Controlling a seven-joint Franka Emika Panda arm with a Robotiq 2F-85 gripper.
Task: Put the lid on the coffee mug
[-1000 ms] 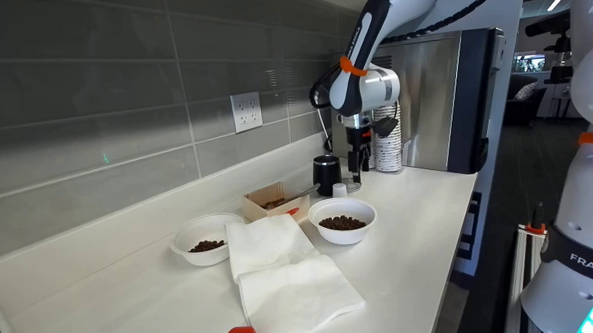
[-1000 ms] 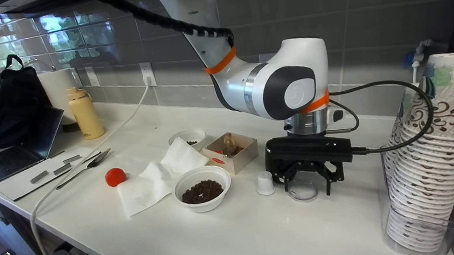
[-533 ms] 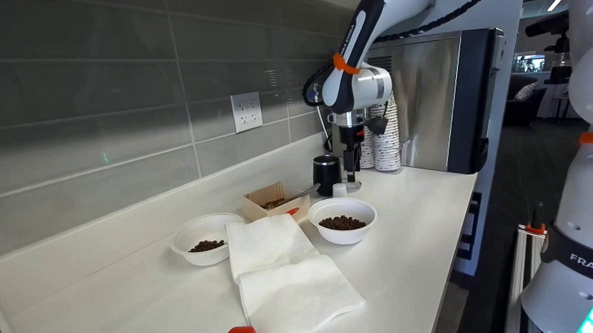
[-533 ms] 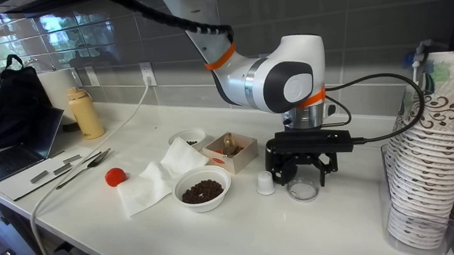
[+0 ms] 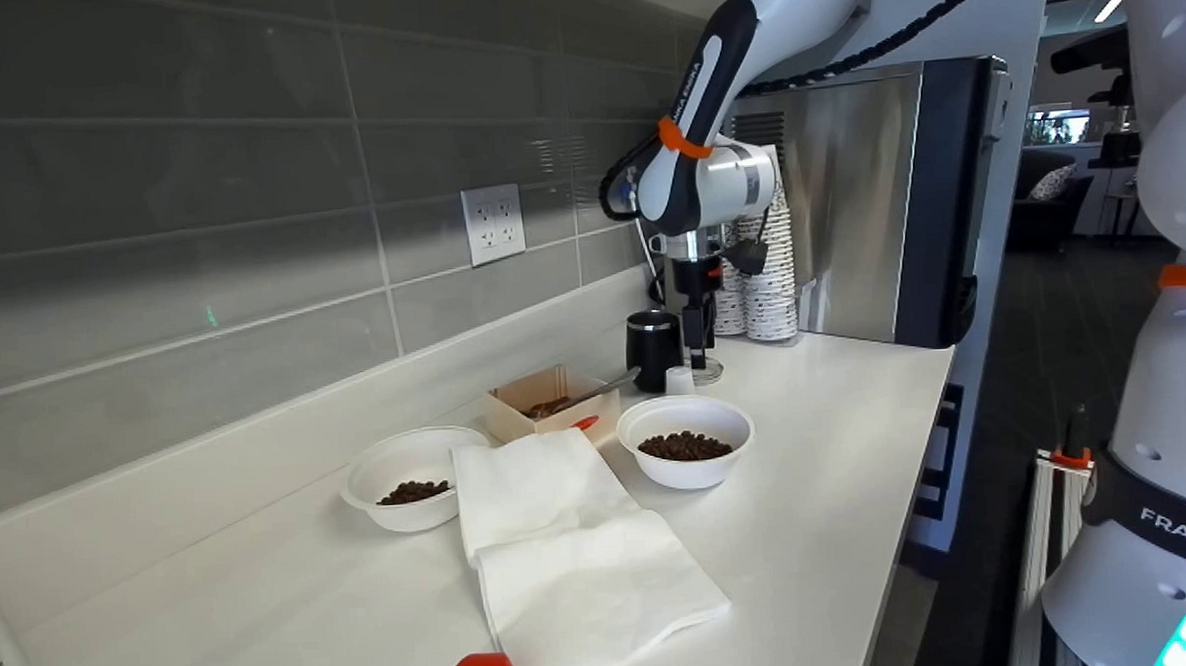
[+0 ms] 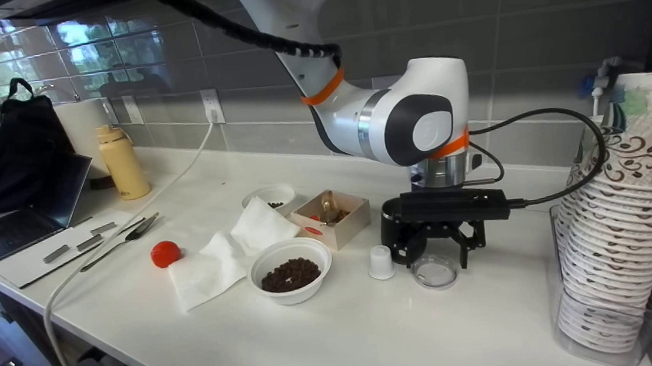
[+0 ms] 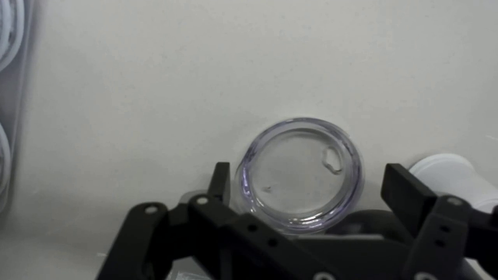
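Note:
The clear round lid [image 7: 297, 175] lies flat on the counter, and it also shows in both exterior views [image 5: 712, 371] [image 6: 435, 273]. My gripper [image 7: 307, 173] is open above the lid, with one finger on each side and gaps between fingers and rim. It shows in both exterior views [image 5: 697, 361] [image 6: 438, 260]. The coffee mug [image 5: 654, 350], black with a metal band near the rim, stands upright beside the gripper, on the wall side of the lid. The gripper partly hides the mug in an exterior view [image 6: 390, 230]. In the wrist view only a dark part of the mug [image 7: 369, 222] shows.
A small white cup [image 6: 381, 262] stands close to the lid and mug. Tall paper cup stacks [image 6: 615, 252] stand in a clear holder. White bowls [image 5: 687, 474] [image 5: 411, 516] with dark beans, a wooden box [image 6: 336, 236], napkins [image 5: 593, 573] and a red object [image 6: 165, 254] lie further along.
My gripper has shifted a little toward the wall and mug and lowered slightly, staying open. The lid and mug have not moved.

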